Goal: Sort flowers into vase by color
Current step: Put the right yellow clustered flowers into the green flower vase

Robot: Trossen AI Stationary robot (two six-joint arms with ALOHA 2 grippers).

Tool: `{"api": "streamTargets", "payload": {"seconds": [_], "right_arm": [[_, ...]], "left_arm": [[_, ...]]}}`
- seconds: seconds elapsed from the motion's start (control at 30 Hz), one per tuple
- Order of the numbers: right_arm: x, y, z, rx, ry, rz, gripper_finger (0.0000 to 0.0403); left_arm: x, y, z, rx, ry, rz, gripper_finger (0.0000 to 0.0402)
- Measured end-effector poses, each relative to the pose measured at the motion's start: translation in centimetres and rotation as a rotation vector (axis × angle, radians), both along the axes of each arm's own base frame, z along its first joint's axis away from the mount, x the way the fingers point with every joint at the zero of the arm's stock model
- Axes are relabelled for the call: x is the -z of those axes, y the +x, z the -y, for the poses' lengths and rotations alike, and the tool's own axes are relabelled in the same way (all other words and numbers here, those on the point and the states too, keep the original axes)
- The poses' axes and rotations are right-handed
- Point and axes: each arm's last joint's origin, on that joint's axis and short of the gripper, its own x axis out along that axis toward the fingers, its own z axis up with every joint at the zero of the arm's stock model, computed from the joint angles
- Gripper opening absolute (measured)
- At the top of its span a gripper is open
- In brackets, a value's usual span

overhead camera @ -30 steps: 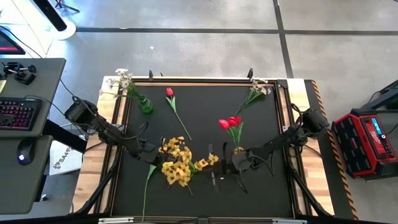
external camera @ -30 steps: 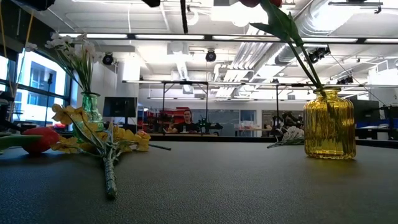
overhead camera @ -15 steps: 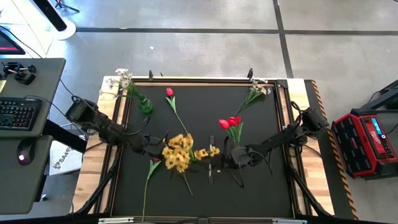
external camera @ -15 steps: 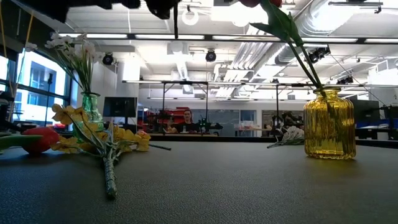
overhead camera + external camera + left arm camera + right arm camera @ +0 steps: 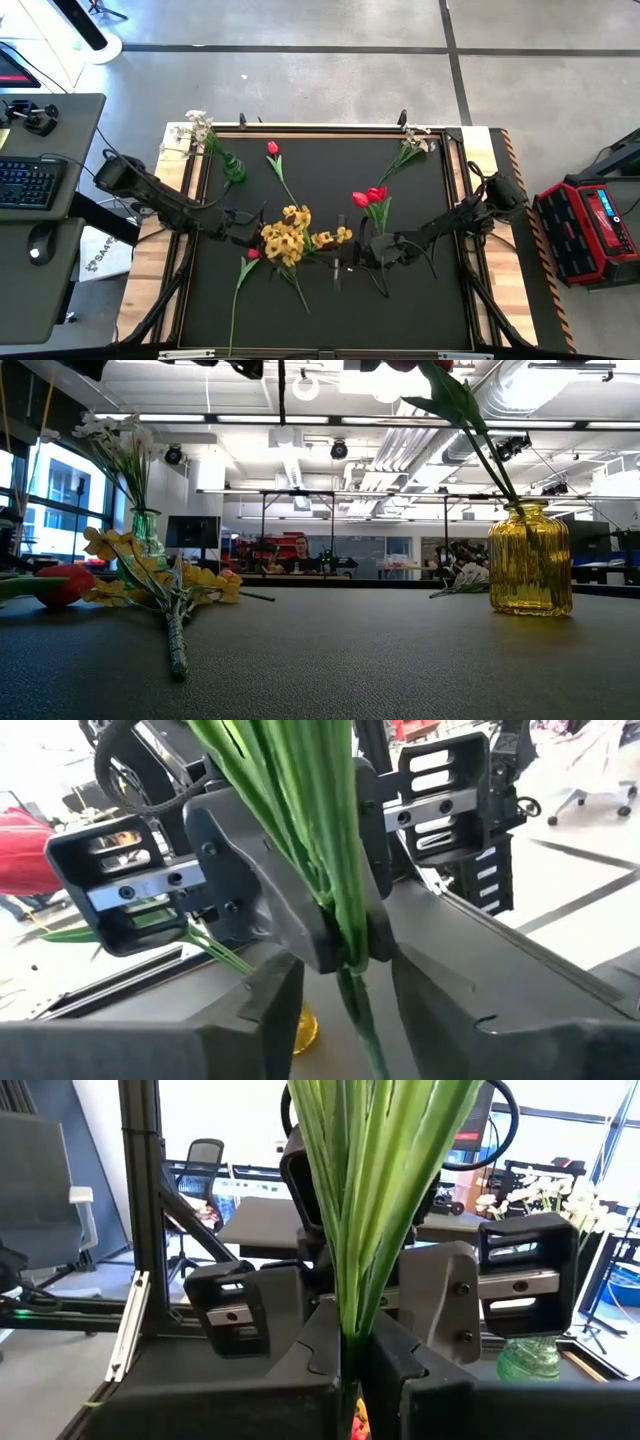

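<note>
Overhead, yellow blossoms merge into one mass at the middle of the bench, so the bunches cannot be counted there. The low view shows one yellow bunch lying flat towards the left edge. Both grippers are cut off by the top of that view.

Four red tulips can be made out. Two stand in the yellow vase right of centre, one lies near the far edge, and one lies left of centre with its stem running towards the near edge. There are two white sprigs. One stands in the green vase at the far left corner, and the other lies by the far right corner. The tulip heads in the yellow vase are out of frame in the low view.

The right gripper, just right of the yellow mass, is clamped tight on a sheaf of green stems held above the bench. The left gripper faces it from the left side of the mass. Its fingers stand narrowly apart on either side of the same stems, with a sliver of gap showing on each side.
</note>
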Motion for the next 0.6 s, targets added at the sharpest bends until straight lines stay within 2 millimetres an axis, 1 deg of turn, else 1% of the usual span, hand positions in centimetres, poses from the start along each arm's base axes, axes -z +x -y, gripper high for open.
{"api": "streamTargets", "payload": {"seconds": [0.13,0.33,0.4,0.5,0.6], "right_arm": [[0.1,0.0,0.0,-0.001,-0.002,-0.006,0.0],[0.4,0.2,0.5,0.014,0.0,-0.037,0.0],[0.6,0.3,0.8,0.02,0.005,-0.059,0.0006],[0.8,0.5,1.4,0.019,0.029,-0.074,0.0035],[0.9,0.8,2.1,0.022,0.03,-0.076,0.0092]], "left_arm": [[0.0,0.0,0.0,-0.001,0.0,-0.003,0.0099],[0.2,0.0,-0.1,-0.053,-0.01,-0.027,0.0019],[0.5,-0.1,-0.1,-0.06,-0.02,-0.052,0.0008],[0.8,-0.2,-0.1,-0.118,-0.051,-0.1,0.0009],[1.5,-0.4,-0.3,-0.223,-0.048,-0.168,0.0004]]}}
